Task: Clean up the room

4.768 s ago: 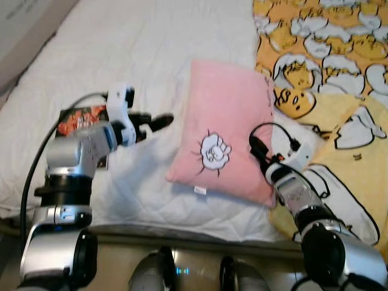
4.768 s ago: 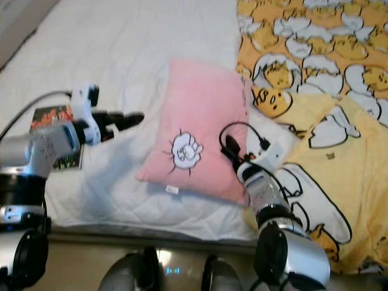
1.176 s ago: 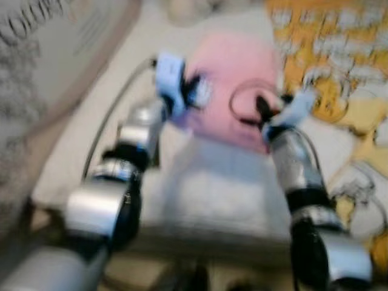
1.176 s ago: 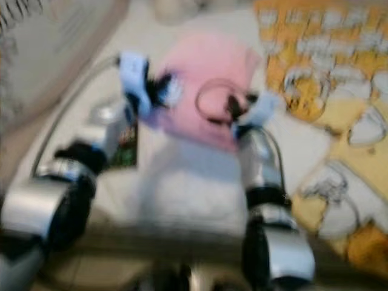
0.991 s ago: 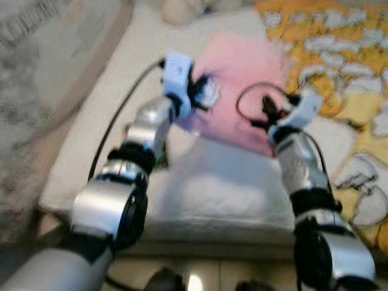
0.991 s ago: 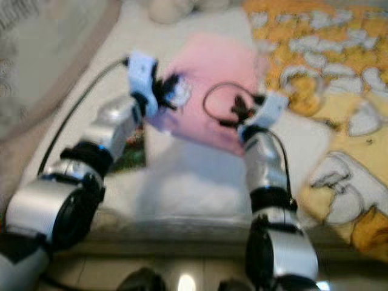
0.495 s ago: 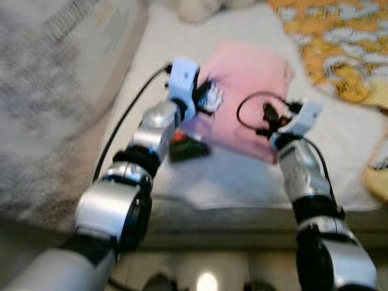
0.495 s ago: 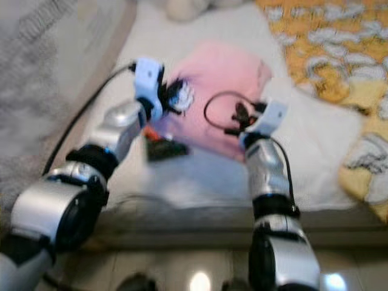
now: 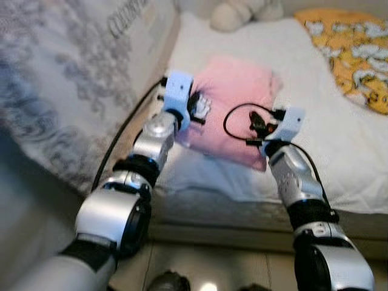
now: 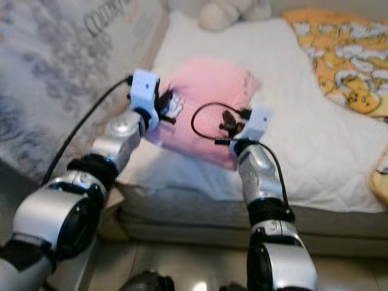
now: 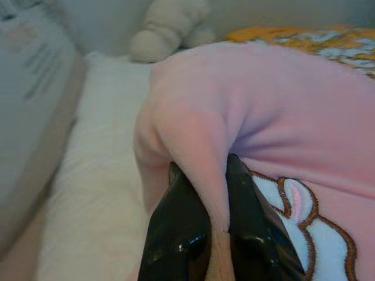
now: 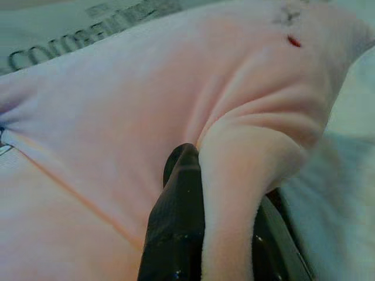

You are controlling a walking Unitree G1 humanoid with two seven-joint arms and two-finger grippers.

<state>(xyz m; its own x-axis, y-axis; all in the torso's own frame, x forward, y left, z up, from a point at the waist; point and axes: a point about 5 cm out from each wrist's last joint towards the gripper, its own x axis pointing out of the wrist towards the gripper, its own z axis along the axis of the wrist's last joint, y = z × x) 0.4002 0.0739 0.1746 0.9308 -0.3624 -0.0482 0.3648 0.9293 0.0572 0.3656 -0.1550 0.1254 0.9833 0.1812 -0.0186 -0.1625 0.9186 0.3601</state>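
Grey capitals run along the patterned quilt [image 9: 73,66] — the opening letters look like "COLO", the rest blurred.

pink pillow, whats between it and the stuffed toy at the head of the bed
Bare white bedsheet lies between the pink pillow and the stuffed toy, as the left eye view shows. Both the left gripper and right gripper pinch pillow folds.
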